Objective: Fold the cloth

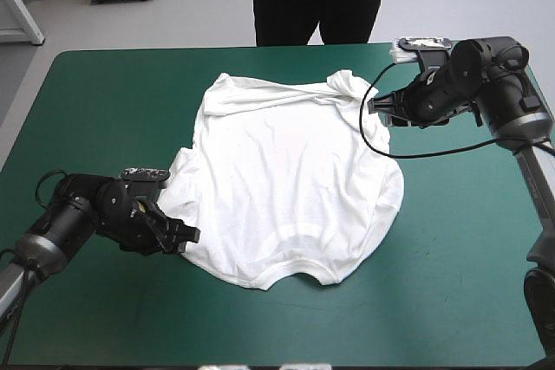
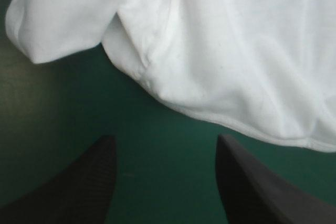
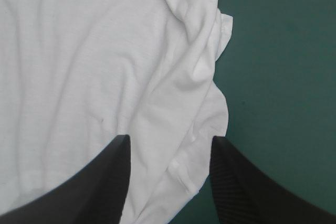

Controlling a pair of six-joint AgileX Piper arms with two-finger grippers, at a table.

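Note:
The white T-shirt (image 1: 290, 184) lies spread mostly flat on the teal-green table, its far edge bunched into a wrinkled roll near the far right corner. My left gripper (image 1: 182, 236) sits low at the shirt's near left edge, open, with bare cover between its fingers and the shirt's hem (image 2: 226, 77) just ahead. My right gripper (image 1: 375, 106) hovers at the shirt's far right edge, open. In the right wrist view the creased cloth (image 3: 173, 93) lies between and ahead of its fingers (image 3: 105, 182), none of it pinched.
Bare teal-green cover (image 1: 468, 249) surrounds the shirt on the right, the near side and the far left. A person stands just beyond the table's far edge (image 1: 225, 48), not over the top.

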